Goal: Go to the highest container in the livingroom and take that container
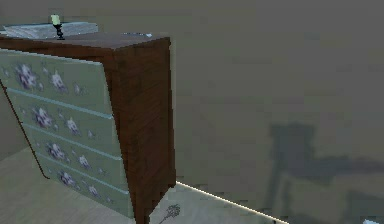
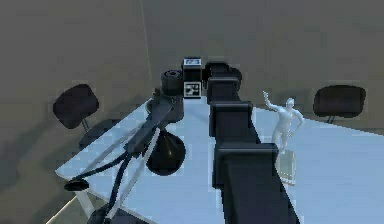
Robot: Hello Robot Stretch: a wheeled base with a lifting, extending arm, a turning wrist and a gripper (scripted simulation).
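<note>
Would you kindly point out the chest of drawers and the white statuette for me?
chest of drawers (image 1: 140,115): forward view, on its dark wooden side panel.
white statuette (image 2: 287,126): arm side view, on its torso.

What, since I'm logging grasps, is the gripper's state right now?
Gripper: cannot be told whether it holds anything; the table and a dark round thing lie behind it.

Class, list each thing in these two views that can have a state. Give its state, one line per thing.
dresser: upright, all four drawers shut.
statue: standing upright on the table.
desk lamp: standing on the table, arm bent.
chairs: both upright beyond the table.
gripper: reached out above the table; cannot tell whether it holds anything.
</note>
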